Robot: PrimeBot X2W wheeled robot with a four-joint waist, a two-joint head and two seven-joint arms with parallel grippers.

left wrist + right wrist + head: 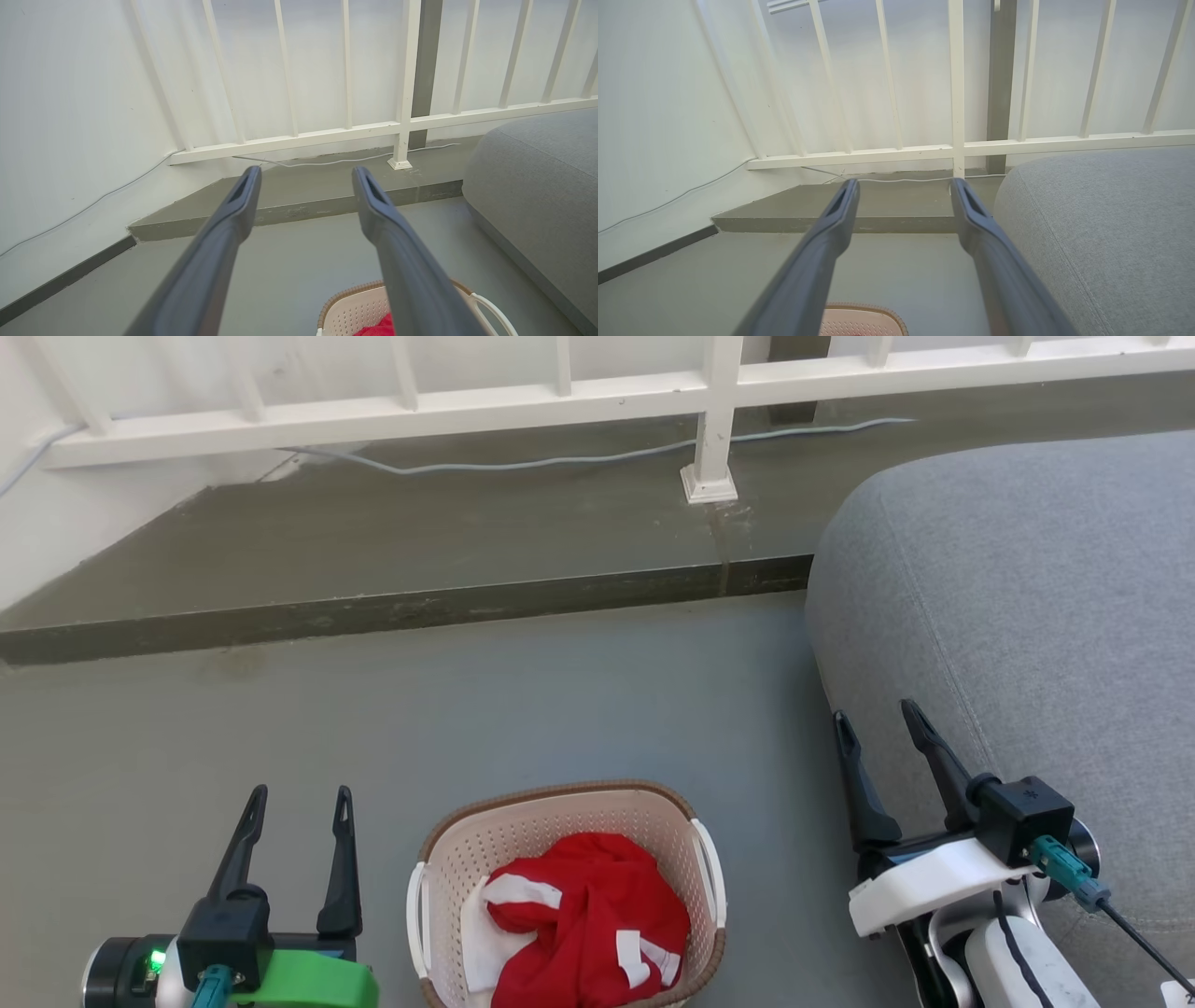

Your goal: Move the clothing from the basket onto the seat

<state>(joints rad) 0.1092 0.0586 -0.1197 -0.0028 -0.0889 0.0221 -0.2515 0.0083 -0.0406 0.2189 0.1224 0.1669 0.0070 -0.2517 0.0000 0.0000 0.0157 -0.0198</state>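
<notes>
1. Soft bright red fabric clothing (588,919) with white stripes and white panels. It lies crumpled in one heap inside the basket and covers most of its bottom. A white fold shows along the heap's left side. Neither gripper touches it.
2. Small cream-white perforated plastic basket (560,807) with a brown woven-look rim and white side handles. It stands upright on the floor between the two grippers, at the bottom edge of the head view. It is near the seat's rounded side but apart from it.
3. Large grey fabric-upholstered seat (1027,616) with rounded edges and a stitched seam. It sits at the robot's right, resting on the floor.
4. Left gripper (301,793), two long dark fingers on a green-collared wrist. The fingers are spread wide with nothing between them. It hovers left of the basket, pointing forward toward the railing. In the left wrist view the basket rim and a scrap of red show beneath the right-hand finger.
5. Right gripper (878,709), two long dark fingers on a white-collared wrist. The fingers are spread wide and hold nothing. It is right of the basket, at the seat's near edge. Whether it touches the cushion cannot be told.
6. Smooth grey floor (467,709).
7. Raised grey concrete step (420,532) beyond the floor.
8. White painted railing (467,401), its post standing on the step.
9. Thin pale cable (560,459) running along the step under the railing.
</notes>
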